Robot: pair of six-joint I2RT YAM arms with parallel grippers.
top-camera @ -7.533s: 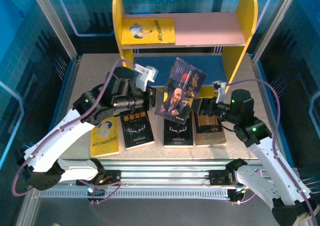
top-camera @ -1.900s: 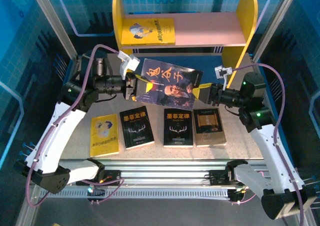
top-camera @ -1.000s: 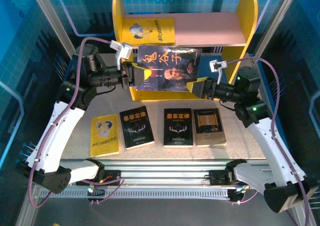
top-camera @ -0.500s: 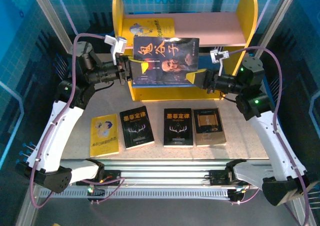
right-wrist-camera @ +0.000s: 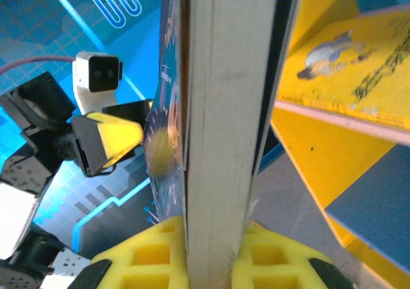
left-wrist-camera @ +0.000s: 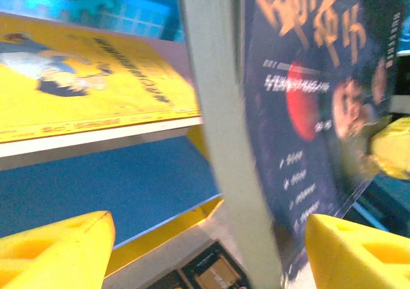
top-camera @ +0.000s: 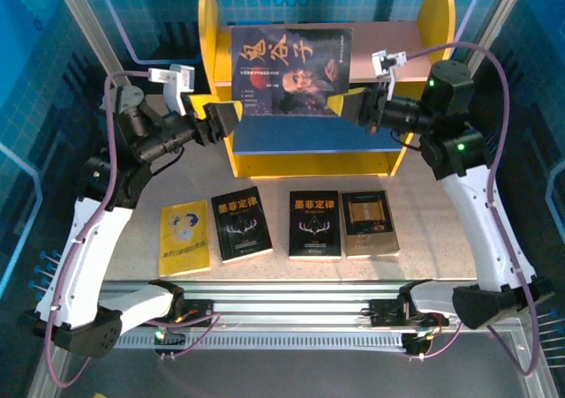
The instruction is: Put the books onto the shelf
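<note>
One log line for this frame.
right tool: shut on portrait book | left tool: open | book: held in front of shelf

Book [top-camera: 291,70] screens the shelf's [top-camera: 434,27] upper board
From the top camera it hides most of the yellow book [left-wrist-camera: 83,84] lying there. The left wrist view blurs its cover print, and the right wrist frame cuts off its top.

dark portrait book [top-camera: 291,70] aloft before yellow-sided shelf [top-camera: 435,18], yellow book [left-wrist-camera: 83,77] on pink board [top-camera: 388,41], four paperbacks [top-camera: 315,226] flat on table [top-camera: 424,204]
</note>
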